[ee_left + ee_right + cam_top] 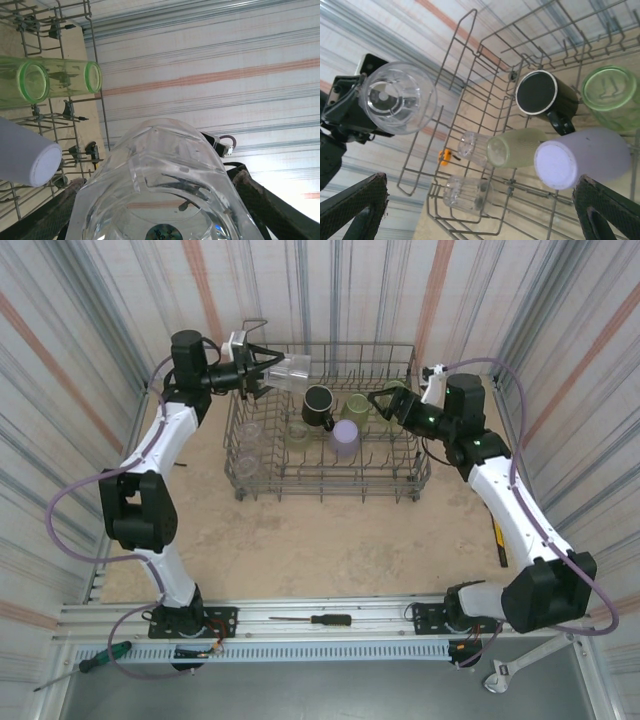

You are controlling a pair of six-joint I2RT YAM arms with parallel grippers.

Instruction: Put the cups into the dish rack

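Top external view: the left gripper (268, 373) is clamping a clear plastic cup (290, 369) tipped on its side, hanging over the 11 o'clock corner of the dish rack (330, 496). The right gripper (383, 403) is hovering at the rack's 2 o'clock side, fingers spread wide and gripping nothing. Inside, a black mug (318, 406) is sitting at 11 o'clock of a lavender cup (345, 439), and a green tumbler (357, 407) is sitting at its 1 o'clock.

The left arm bends at the elbow and reaches far, its claw (264, 374) pointing toward the right claw (386, 402) and clamped on a clear cup (291, 368) that juts beyond its fingertips. The right arm mirrors it, jaws spread wide.
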